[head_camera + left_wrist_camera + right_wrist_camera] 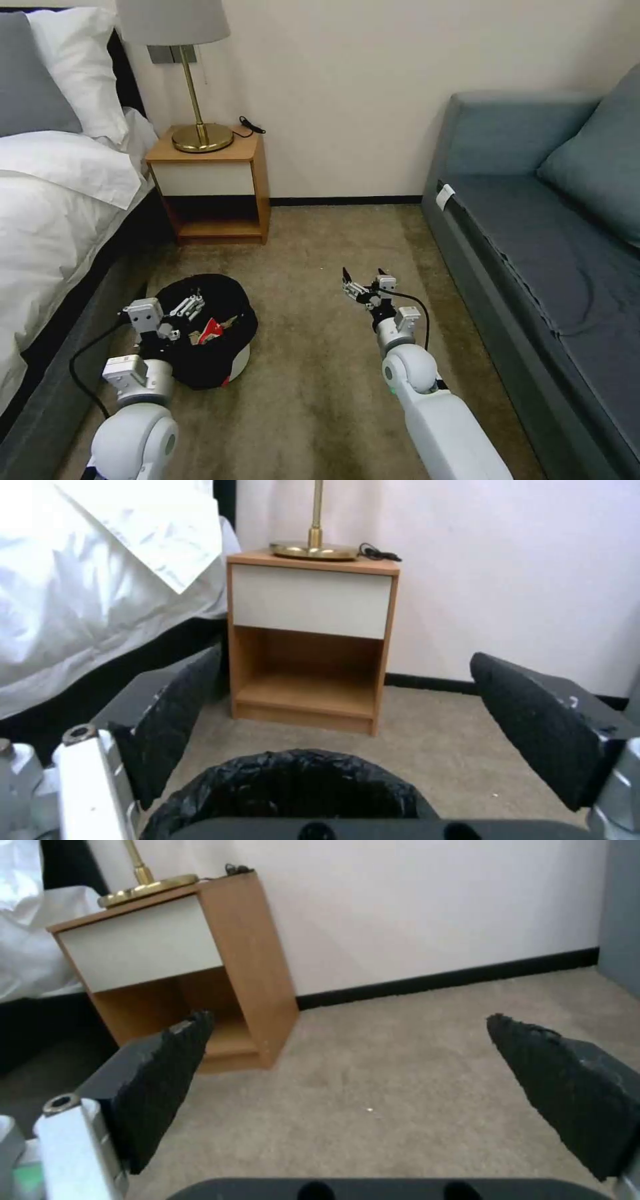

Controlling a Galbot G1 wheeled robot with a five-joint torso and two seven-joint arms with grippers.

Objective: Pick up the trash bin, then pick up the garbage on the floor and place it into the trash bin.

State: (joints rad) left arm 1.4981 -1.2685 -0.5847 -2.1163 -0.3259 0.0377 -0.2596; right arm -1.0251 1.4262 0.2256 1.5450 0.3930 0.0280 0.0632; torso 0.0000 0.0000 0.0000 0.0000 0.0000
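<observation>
Head view: the trash bin (223, 347) stands on the carpet (320, 400) beside the bed (47, 220), the black bag (233, 300) draped over its rim and red-and-white litter (208, 331) lying inside. The left gripper (179, 319) hovers over the bin mouth; the right gripper (363, 283) hangs above bare carpet, well apart from the bin.

Left wrist view: fingers (167, 715) spread wide, nothing between them; the bagged rim (287, 780) sits just below.

Right wrist view: fingers (160, 1065) spread wide, empty, over carpet.

Judgement: the bin looks light and fairly stiff, while the bag film is slack and slippery. Best hold is pinching the rim wall through the bag.
</observation>
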